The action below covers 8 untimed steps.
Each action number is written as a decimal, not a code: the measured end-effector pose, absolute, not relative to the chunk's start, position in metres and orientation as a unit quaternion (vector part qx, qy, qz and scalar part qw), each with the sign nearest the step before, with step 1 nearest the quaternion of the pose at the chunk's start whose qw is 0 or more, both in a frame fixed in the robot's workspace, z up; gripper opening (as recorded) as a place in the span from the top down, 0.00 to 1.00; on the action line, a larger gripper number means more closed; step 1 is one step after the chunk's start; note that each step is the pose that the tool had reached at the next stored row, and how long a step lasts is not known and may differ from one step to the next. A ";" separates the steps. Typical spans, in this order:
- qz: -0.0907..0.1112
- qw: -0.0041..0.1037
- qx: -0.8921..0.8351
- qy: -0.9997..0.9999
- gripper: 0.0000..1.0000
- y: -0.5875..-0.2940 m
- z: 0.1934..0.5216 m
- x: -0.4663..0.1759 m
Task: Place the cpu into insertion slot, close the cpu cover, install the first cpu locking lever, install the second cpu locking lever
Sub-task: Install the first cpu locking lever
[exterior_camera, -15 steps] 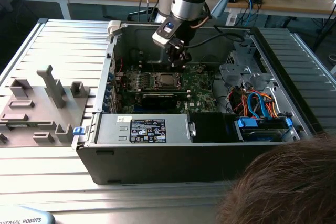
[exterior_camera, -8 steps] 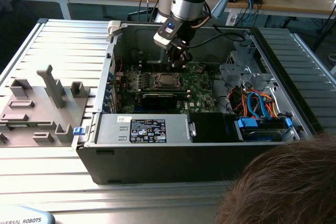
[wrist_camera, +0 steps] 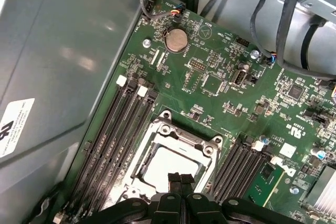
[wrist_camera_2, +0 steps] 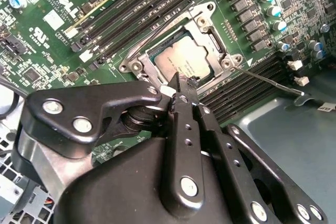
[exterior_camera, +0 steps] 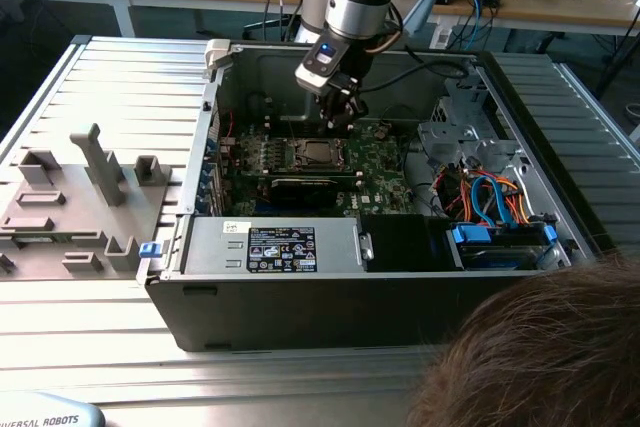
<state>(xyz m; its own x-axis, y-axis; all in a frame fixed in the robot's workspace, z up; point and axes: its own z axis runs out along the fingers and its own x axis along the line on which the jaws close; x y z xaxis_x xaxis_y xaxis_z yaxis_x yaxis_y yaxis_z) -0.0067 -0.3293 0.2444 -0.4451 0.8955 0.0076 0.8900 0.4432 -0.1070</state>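
The cpu (wrist_camera_2: 185, 59) lies flat in the insertion slot (exterior_camera: 318, 154), its silver top showing through the window of the cpu cover (wrist_camera_2: 212, 32), which lies down over it. One thin wire lever (wrist_camera_2: 268, 80) sticks out sideways across the memory slots. Another lever (wrist_camera_2: 157, 27) runs along the socket's opposite side. My gripper (wrist_camera_2: 178, 85) hovers just over the socket's edge, fingers shut together with nothing between them. In the first wrist view the gripper (wrist_camera: 181, 178) hangs over the cpu cover (wrist_camera: 181, 137). In the exterior view the gripper (exterior_camera: 345, 119) is above the board.
Long black memory slots (wrist_camera: 113, 140) flank the socket on both sides. A black card (exterior_camera: 305, 187) and the power supply (exterior_camera: 270, 247) lie nearer the case front. Blue and orange cables (exterior_camera: 490, 197) fill the exterior view's right. A person's hair (exterior_camera: 540, 357) is at the lower right.
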 end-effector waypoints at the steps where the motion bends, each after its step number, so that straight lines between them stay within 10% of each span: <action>1: 0.044 0.031 -0.522 -0.851 0.89 -0.329 0.244 -0.007; 8: 0.044 0.030 -0.502 -0.863 0.89 -0.329 0.244 -0.007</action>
<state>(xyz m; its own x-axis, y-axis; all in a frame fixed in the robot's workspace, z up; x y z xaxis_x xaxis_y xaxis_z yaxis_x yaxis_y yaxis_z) -0.0067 -0.3293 0.2444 -0.4939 0.8695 0.0076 0.8641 0.4918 -0.1070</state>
